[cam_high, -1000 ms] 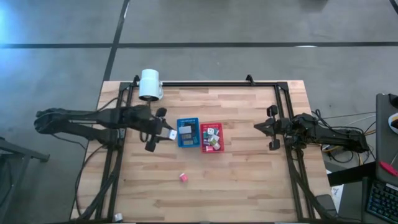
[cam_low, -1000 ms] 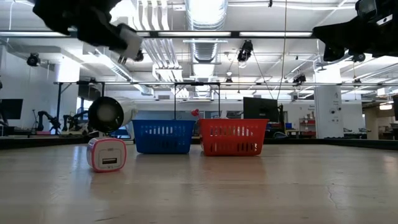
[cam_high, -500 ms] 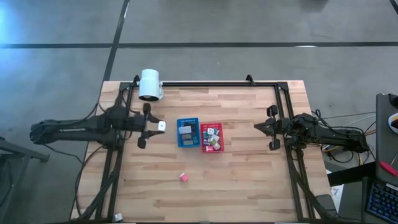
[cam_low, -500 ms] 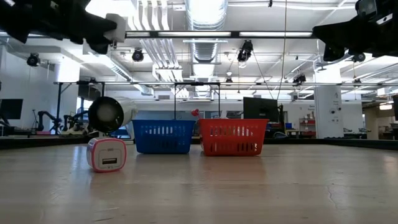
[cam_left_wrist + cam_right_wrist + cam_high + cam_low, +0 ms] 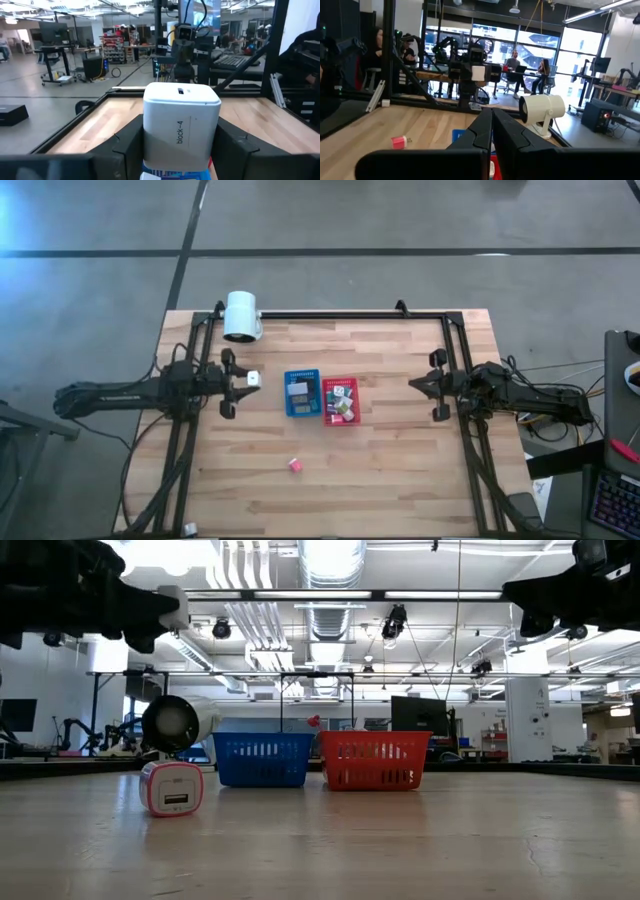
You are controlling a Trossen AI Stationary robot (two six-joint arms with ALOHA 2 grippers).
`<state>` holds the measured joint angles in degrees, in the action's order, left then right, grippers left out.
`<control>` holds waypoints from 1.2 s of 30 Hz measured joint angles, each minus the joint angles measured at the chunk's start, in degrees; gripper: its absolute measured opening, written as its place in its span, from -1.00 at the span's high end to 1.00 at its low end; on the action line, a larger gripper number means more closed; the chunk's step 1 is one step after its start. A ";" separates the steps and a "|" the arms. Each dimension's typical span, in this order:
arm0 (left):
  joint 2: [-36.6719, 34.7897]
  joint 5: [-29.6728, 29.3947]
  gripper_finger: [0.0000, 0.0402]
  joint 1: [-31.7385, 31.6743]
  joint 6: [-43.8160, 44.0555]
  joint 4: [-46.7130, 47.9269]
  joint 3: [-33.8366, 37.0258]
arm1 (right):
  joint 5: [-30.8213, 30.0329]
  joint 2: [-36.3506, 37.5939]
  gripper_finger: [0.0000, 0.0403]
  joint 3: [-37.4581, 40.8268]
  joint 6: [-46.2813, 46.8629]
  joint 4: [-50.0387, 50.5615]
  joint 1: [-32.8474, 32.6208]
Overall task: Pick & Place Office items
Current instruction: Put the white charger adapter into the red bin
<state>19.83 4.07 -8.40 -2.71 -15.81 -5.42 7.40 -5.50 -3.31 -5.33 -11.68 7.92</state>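
While the white cube sits pinched in the left gripper, held up off the table just left of the blue tray, it looks light, rigid, smooth-sided, so prob. slippery; flat opposite faces suit the grip. Pink cube lies loose nearer the front edge. Right gripper waits at the right, fingers together.

matt wooden table, glossy white plastic cube.
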 joint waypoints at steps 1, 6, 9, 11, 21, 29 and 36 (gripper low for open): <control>-0.26 -0.05 0.12 0.00 -0.02 -0.42 0.57 | 0.00 0.00 0.96 0.00 -0.73 0.12 -0.02; -1.42 -0.06 0.12 -0.22 0.44 -0.56 1.84 | 0.02 -1.25 0.96 0.96 -4.31 0.34 -0.01; -1.40 -0.08 0.12 -0.23 0.40 0.24 1.98 | 0.01 -3.24 0.96 1.27 -6.29 0.29 -0.01; -1.35 -0.08 0.12 -0.27 0.35 1.75 2.14 | 0.00 -4.89 0.96 1.27 -7.10 -0.84 -0.02; -1.28 -0.24 0.12 -0.46 0.18 1.70 3.18 | 0.02 -13.21 0.96 1.28 -9.21 -8.47 -0.02; -1.26 -0.30 0.12 -0.48 1.62 -0.71 3.18 | -1.60 -18.22 0.96 0.87 -10.18 -13.84 -0.02; -0.16 0.62 0.12 -0.48 7.03 -6.23 3.18 | -3.06 -24.65 0.73 -3.61 -12.40 -16.15 -0.72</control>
<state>19.67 4.69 -8.88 4.33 -22.04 -2.24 4.34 -30.15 -6.92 -17.73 -27.83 7.21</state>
